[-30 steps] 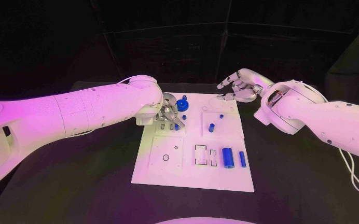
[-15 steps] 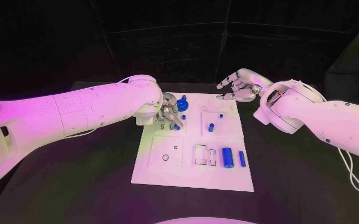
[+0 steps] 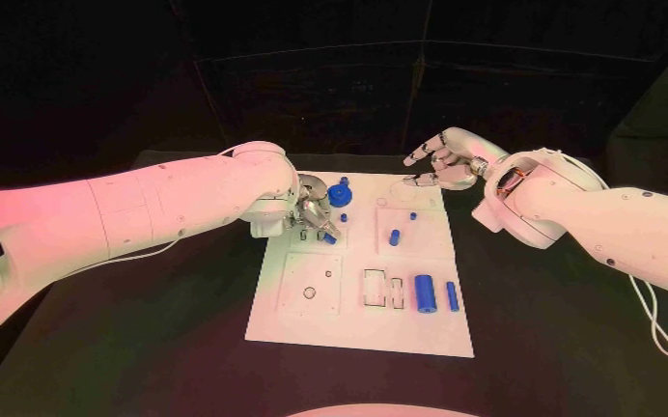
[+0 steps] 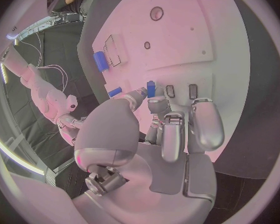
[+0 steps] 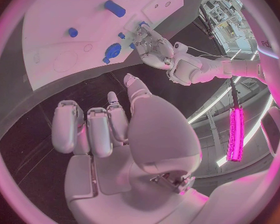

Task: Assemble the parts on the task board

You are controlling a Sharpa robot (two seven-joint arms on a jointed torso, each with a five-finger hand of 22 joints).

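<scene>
The white task board (image 3: 355,316) lies in the middle of the black table. My left hand (image 3: 312,208) hangs over the board's far left part and pinches a small blue peg (image 3: 328,236) at its fingertips. In the left wrist view that peg (image 4: 150,88) sits just beside two small slots (image 4: 181,91) in the board (image 4: 177,40). My right hand (image 3: 443,168) hovers at the board's far right corner with its fingers apart and nothing in them. A blue round part (image 3: 340,195) stands close behind the left hand.
On the board's near right lie a thick blue cylinder (image 3: 425,293) and a slim one (image 3: 451,295). A blue peg (image 3: 394,237) and a tiny blue piece (image 3: 412,215) stand in the middle right. Bare black table surrounds the board.
The left hand with its peg has barely shifted over the slots. The right hand has stayed still.
</scene>
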